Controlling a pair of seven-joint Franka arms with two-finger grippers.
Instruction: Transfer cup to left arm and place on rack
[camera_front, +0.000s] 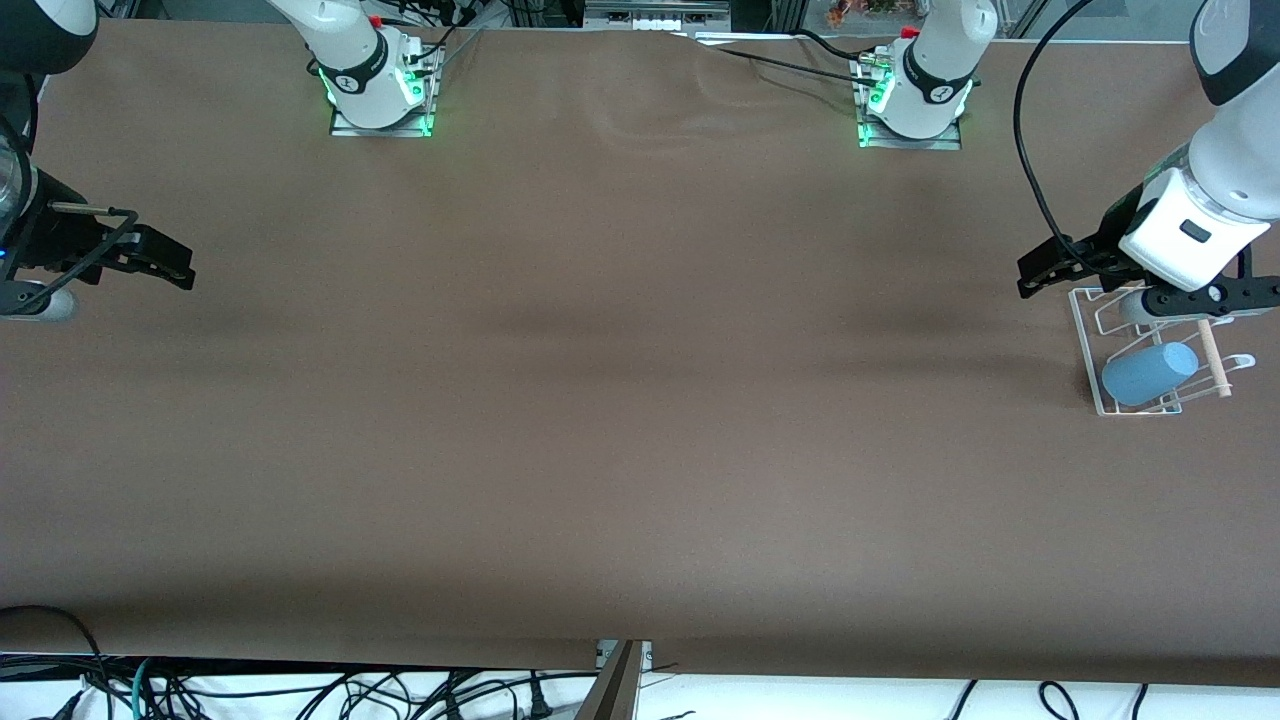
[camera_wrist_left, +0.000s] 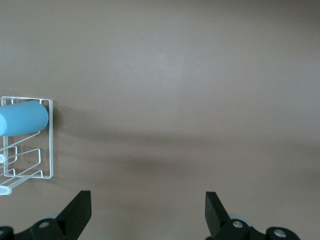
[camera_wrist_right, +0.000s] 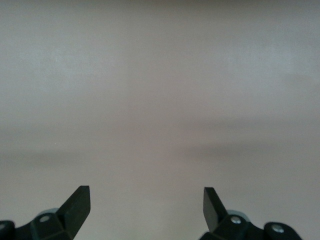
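The light-blue cup (camera_front: 1150, 373) lies on its side on the white wire rack (camera_front: 1085, 330) at the left arm's end of the table, next to the rack's pale wooden rod (camera_front: 1213, 355). In the left wrist view the cup (camera_wrist_left: 22, 119) rests across the rack (camera_wrist_left: 50, 150) wires. My left gripper (camera_front: 1025, 277) hangs open and empty just beside the rack, over bare table, its jaws (camera_wrist_left: 147, 205) spread wide. At the right arm's end, my right gripper (camera_front: 188, 267) waits open and empty over bare table (camera_wrist_right: 146, 200).
Both arm bases (camera_front: 380, 95) (camera_front: 915, 105) stand along the table edge farthest from the front camera. A black cable (camera_front: 1030, 150) loops down to the left wrist. Loose cables (camera_front: 300, 690) lie below the table's nearest edge. Brown tabletop (camera_front: 620, 400) spans between the grippers.
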